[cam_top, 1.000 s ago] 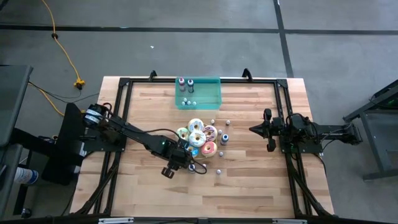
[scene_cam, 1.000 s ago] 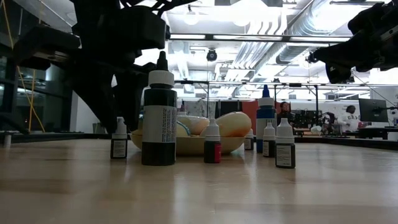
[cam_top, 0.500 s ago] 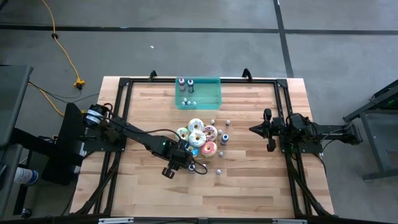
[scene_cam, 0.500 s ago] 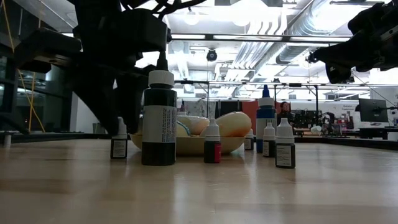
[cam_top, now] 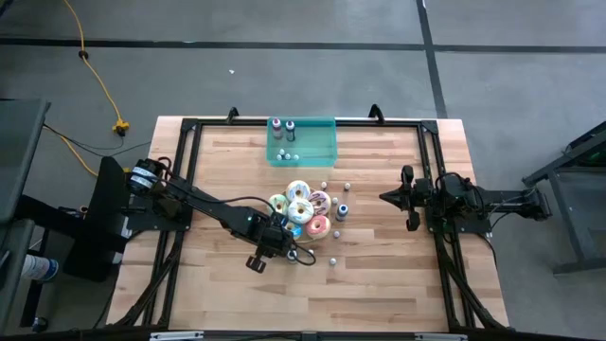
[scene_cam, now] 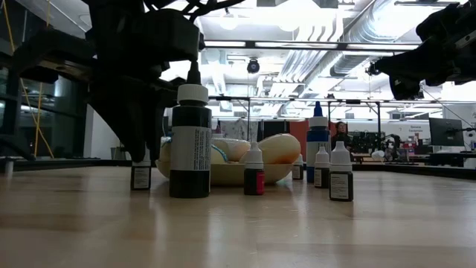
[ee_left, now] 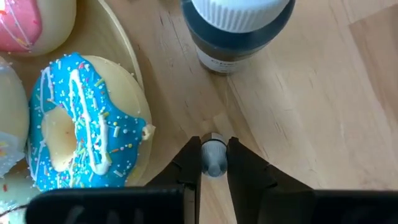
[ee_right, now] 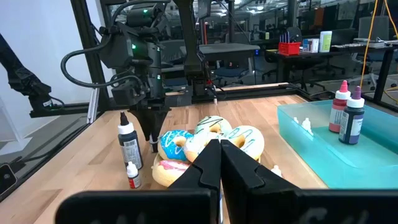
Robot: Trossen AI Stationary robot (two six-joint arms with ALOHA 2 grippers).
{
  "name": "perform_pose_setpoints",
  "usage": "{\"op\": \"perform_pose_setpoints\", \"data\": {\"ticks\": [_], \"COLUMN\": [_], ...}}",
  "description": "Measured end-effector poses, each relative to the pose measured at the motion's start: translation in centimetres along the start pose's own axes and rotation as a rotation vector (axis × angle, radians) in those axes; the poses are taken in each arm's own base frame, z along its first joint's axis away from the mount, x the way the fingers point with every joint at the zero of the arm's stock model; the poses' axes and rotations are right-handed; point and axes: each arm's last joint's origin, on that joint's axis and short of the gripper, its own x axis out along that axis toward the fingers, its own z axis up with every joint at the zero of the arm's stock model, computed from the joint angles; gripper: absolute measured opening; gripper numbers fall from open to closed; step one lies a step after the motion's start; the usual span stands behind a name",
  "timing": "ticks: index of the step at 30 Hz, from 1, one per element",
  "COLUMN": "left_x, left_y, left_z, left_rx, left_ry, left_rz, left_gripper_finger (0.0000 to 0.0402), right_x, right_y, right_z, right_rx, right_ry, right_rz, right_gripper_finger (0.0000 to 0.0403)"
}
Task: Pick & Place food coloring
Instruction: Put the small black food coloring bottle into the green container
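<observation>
1. The left gripper (ee_left: 214, 163) stands lowered beside the donut plate (ee_left: 127, 50), its fingers (ee_left: 189, 163) closed on a tiny pale food coloring bottle (ee_left: 214, 157) upright on the wooden table (ee_left: 323, 118).
2. The right gripper (ee_right: 219, 163) waits apart, fingers pressed together, holding nothing.

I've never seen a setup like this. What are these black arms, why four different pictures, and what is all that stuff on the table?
It is a robot with two dark arms at a wooden table, each ending in a two-finger gripper. One picture looks down from above, one looks level across the tabletop, and one comes from a camera on each wrist. On the table sit frosted donuts, small food coloring bottles and a teal tray with a few bottles in it. The left gripper has its fingers closed around a tiny white-capped bottle beside a larger dark bottle. The right gripper waits off to the side, shut and empty.
</observation>
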Motion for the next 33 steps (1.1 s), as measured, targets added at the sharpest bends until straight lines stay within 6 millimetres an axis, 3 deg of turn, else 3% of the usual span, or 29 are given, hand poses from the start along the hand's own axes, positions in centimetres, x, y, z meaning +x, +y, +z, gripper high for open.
{"op": "perform_pose_setpoints", "data": {"ticks": [11, 18, 27, 33], "left_x": [-0.9, -2.5, -3.0, -3.8], "left_y": [0.0, 0.0, -0.2, 0.1], "left_z": [-0.1, -0.2, -1.1, -1.1], "left_rx": [-0.215, -0.584, -1.108, -1.295], "left_ry": [-0.006, -0.032, 0.068, -0.006], "left_rz": [0.000, -0.007, -0.025, 0.056], "left_gripper_finger": [0.0041, 0.0040, 0.0040, 0.0040], "right_x": [0.0, 0.0, 0.0, 0.0], "right_y": [0.0, 0.0, 0.0, 0.0], "right_z": [0.0, 0.0, 0.0, 0.0], "right_rx": [0.000, 0.000, 0.000, 0.000], "right_ry": [0.000, -0.001, 0.000, 0.000], "right_rz": [0.000, 0.000, 0.000, 0.000], "right_gripper_finger": [0.0000, 0.0000, 0.0000, 0.0000]}}
